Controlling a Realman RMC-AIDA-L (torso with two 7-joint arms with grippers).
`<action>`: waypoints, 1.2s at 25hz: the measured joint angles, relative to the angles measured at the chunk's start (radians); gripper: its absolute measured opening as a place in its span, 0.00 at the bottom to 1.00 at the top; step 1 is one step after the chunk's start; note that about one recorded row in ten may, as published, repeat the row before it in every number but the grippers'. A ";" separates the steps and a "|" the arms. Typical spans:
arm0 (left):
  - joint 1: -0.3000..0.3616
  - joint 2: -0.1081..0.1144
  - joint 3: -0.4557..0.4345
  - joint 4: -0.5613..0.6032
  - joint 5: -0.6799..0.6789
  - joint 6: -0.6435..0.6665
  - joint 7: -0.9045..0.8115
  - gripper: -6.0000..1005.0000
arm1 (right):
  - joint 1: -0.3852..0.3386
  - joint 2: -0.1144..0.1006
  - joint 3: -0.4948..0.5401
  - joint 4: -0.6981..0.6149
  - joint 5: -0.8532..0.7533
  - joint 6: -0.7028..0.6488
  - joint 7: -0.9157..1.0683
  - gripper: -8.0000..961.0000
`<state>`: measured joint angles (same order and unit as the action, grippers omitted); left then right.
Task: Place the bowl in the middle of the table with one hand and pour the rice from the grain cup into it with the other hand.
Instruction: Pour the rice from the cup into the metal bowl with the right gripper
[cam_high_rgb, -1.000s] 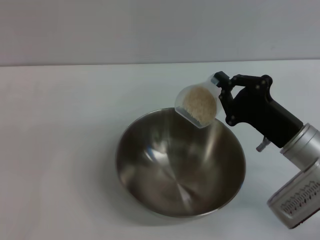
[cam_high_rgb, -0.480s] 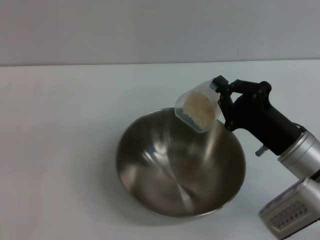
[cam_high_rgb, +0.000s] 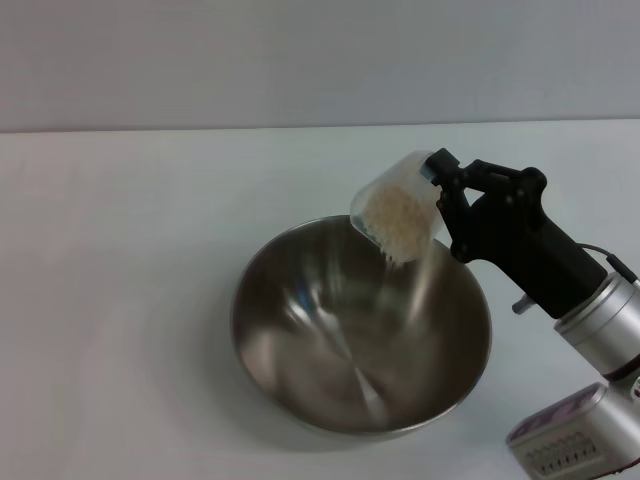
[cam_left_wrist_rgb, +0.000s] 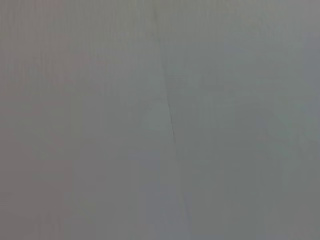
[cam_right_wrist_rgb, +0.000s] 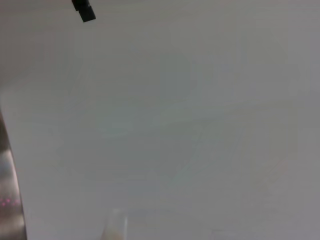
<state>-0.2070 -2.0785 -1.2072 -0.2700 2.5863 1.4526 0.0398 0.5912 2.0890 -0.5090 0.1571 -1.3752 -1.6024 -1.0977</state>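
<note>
One arm is doing all the work at this moment: the right gripper (cam_high_rgb: 437, 195) hangs over the far right rim of the bowl (cam_high_rgb: 300, 370), its black jaws closed around the grain cup (cam_high_rgb: 398, 212), pinching the clear plastic near its base end. The cup is tipped hard over, mouth pointing down and away from the jaws toward the middle of the bowl, and the rice (cam_high_rgb: 396, 222) has slid up to the lip, with a few pale grains spilling just below the rim, between the cup's mouth and the steel wall under it. The bowl sits directly beneath and ahead of the jaws, resting on the white tabletop (cam_high_rgb: 120, 250), its shiny inside showing only streaks of reflection; whether any grains have settled on its bottom cannot be told. Behind the jaws, the black wrist runs back into a silver forearm toward the near right corner of the head view. The right wrist view shows mostly pale tabletop, a sliver of the bowl's steel edge at one border and a small black tip at another. The left gripper appears in no view, and the left wrist view gives only a flat grey surface with a thin dark line across it.
</note>
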 joint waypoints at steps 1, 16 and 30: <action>0.000 0.000 0.000 0.000 0.000 0.000 0.000 0.78 | -0.002 0.000 0.000 0.003 0.000 0.000 -0.016 0.01; 0.002 0.000 0.008 0.002 0.000 -0.011 0.000 0.78 | -0.003 0.000 0.000 0.081 -0.001 -0.003 -0.232 0.01; 0.001 0.000 0.008 0.002 0.000 -0.014 0.000 0.78 | -0.001 0.000 0.000 0.101 -0.004 0.007 -0.362 0.01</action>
<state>-0.2065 -2.0785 -1.1995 -0.2684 2.5863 1.4387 0.0398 0.5907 2.0891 -0.5093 0.2585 -1.3791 -1.5949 -1.4595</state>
